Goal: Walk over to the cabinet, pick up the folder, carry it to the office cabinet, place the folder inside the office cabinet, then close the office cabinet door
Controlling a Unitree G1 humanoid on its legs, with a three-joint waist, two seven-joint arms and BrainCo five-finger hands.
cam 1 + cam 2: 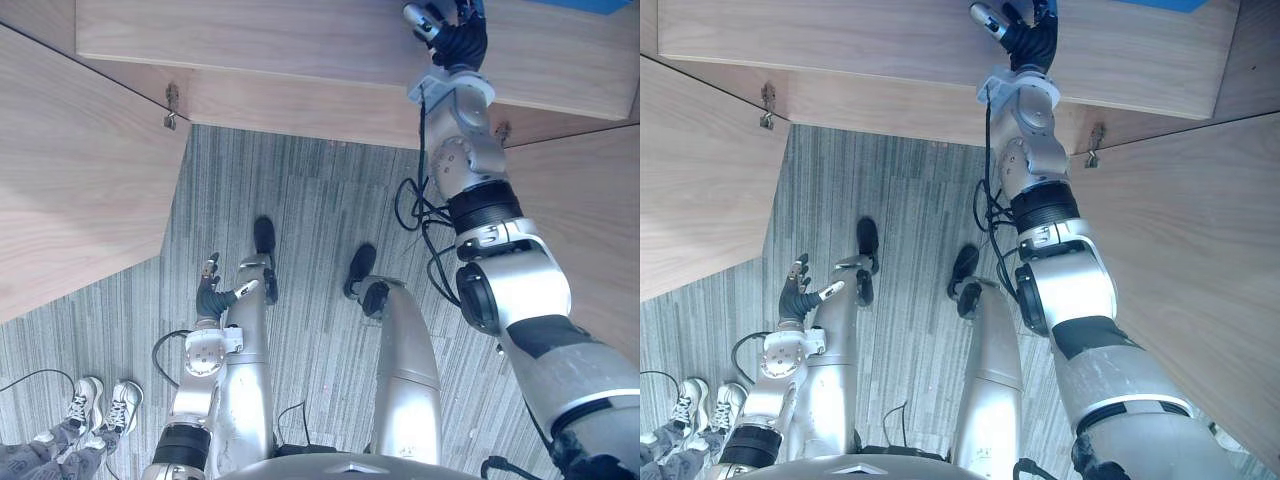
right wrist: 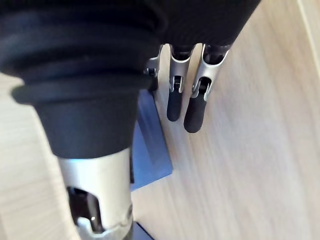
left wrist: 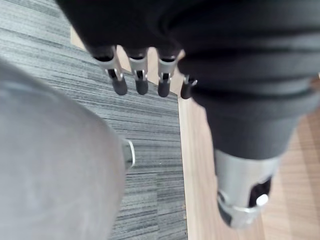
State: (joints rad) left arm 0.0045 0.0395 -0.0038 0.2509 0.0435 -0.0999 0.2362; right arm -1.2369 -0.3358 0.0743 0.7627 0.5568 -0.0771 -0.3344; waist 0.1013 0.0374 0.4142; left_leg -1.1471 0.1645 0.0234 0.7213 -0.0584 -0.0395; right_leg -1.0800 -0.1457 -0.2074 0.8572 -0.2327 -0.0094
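Left eye view: a light wood-grain office cabinet (image 1: 300, 50) stands open ahead, with its left door panel (image 1: 70, 170) and right door panel (image 1: 590, 200) angled outward over the grey striped carpet floor (image 1: 300, 230). The right hand (image 1: 452, 30) is reached up into the cabinet, over its wooden shelf surface. In the right wrist view the fingers (image 2: 194, 107) are extended nearly straight, tips over bare wood, with nothing gripped. The flat blue folder (image 2: 150, 150) lies on that shelf just beside the fingers, on the thumb side; contact with the thumb cannot be confirmed. The left hand (image 1: 210, 293) hangs low at the robot's side above the carpet, fingers loosely spread and empty. A person's white lace-up shoes (image 1: 100, 405) stand on the carpet at the lower left.
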